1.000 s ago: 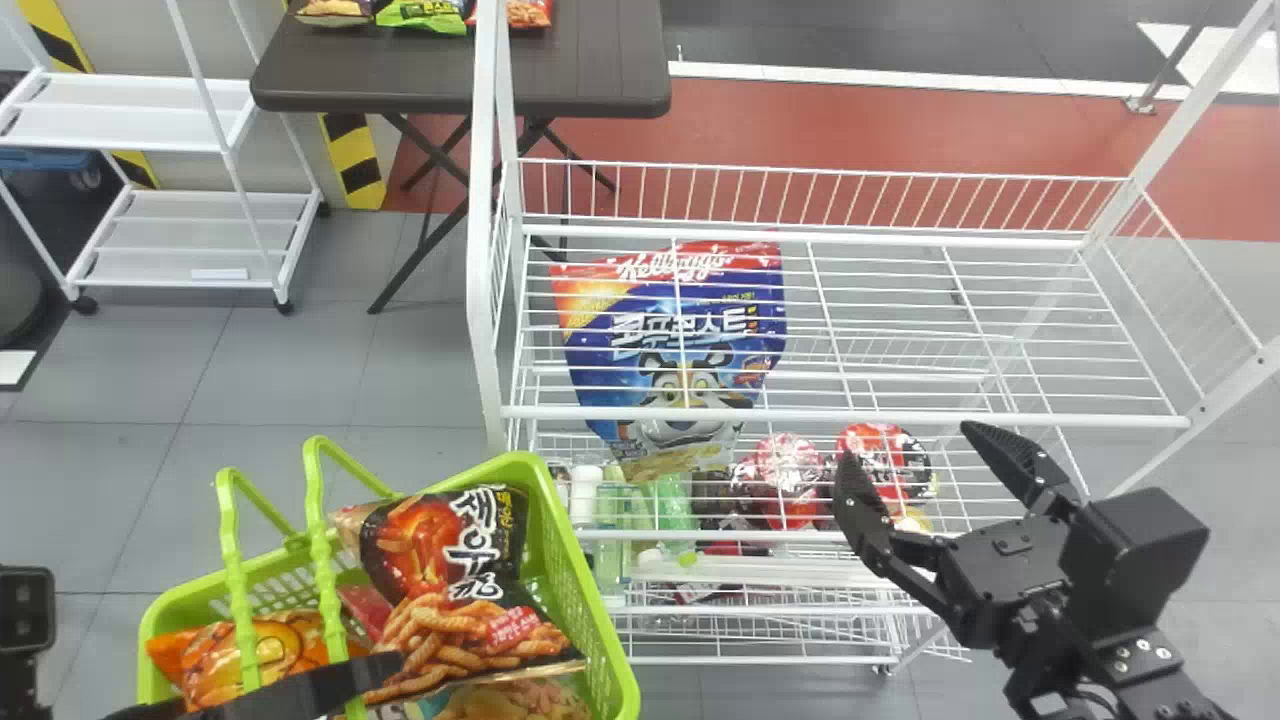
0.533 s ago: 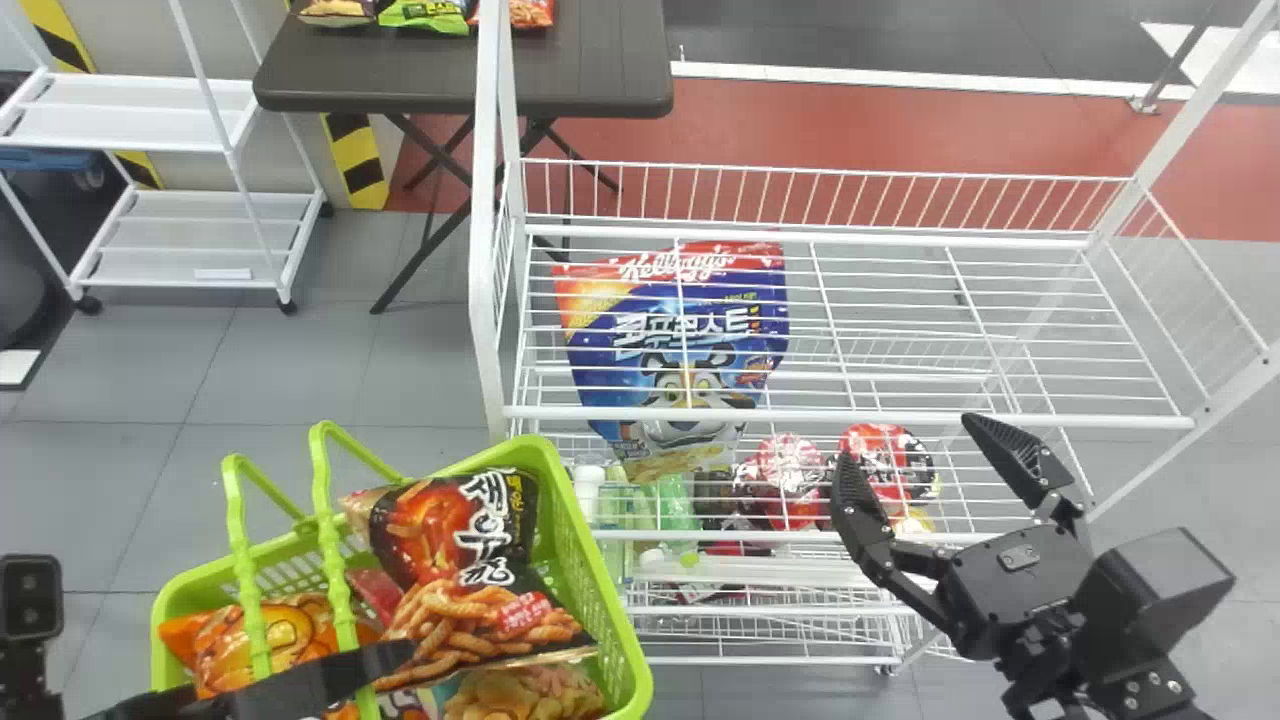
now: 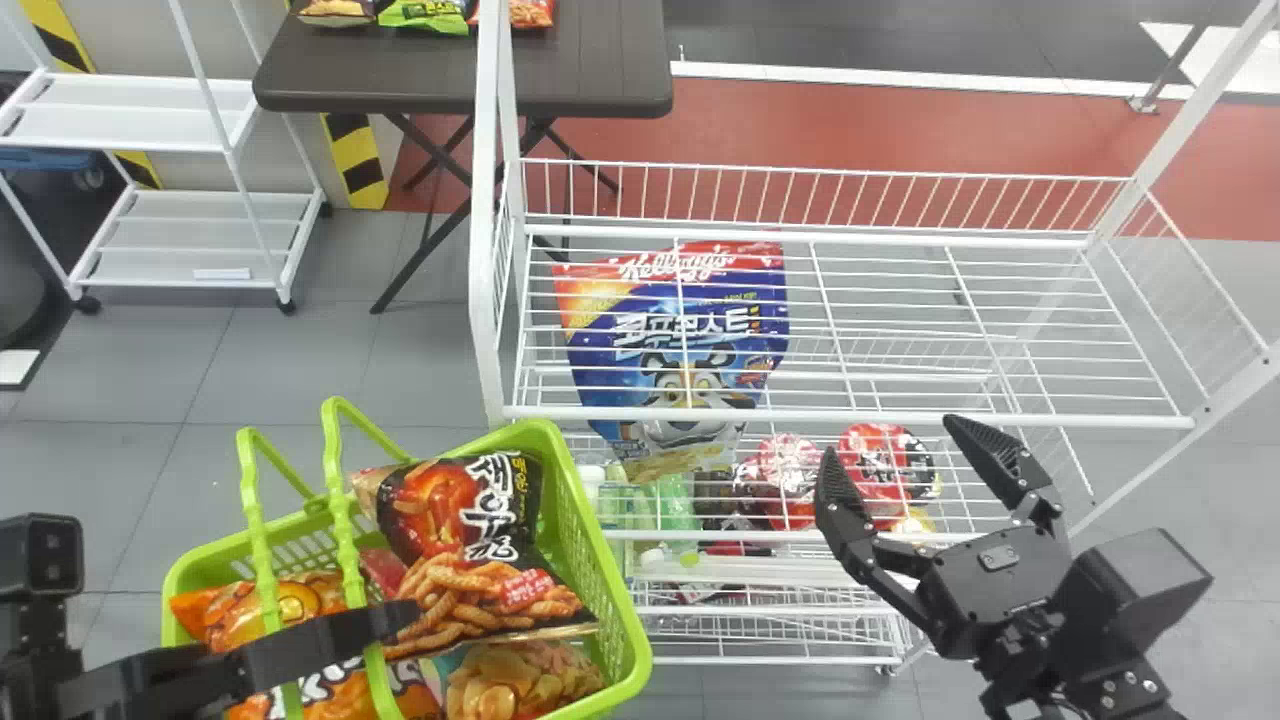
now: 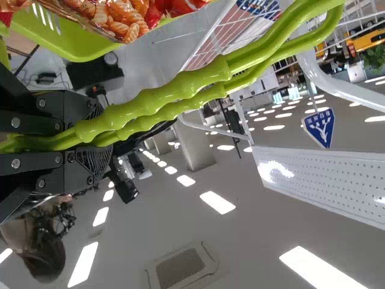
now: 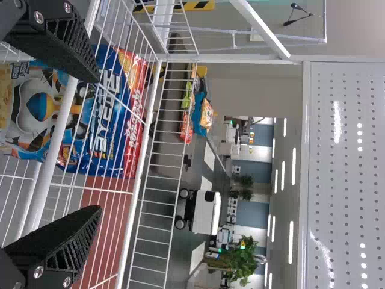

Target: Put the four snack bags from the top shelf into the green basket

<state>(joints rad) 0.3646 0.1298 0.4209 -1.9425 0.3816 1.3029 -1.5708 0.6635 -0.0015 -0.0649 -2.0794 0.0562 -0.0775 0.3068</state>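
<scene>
While left tool [image 3: 392, 622] grips handles [image 3: 343, 540], green basket [image 3: 597, 560] holds snack bags [image 3: 430, 508].

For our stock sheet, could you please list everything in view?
Basket: one, green, lower left
Snack bags: several, orange or dark, in basket
Rack: one, white, centre
Cereal bag: one, blue, below top shelf
Bottles: several, clear or green, low in rack
Round packs: several, red, beside bottles
Table: one, dark, upper left
Table bags: several, mixed, atop it
Cart: one, white, far left
Right gripper: one, black, before rack
Left gripper: one, black, on handles
</scene>
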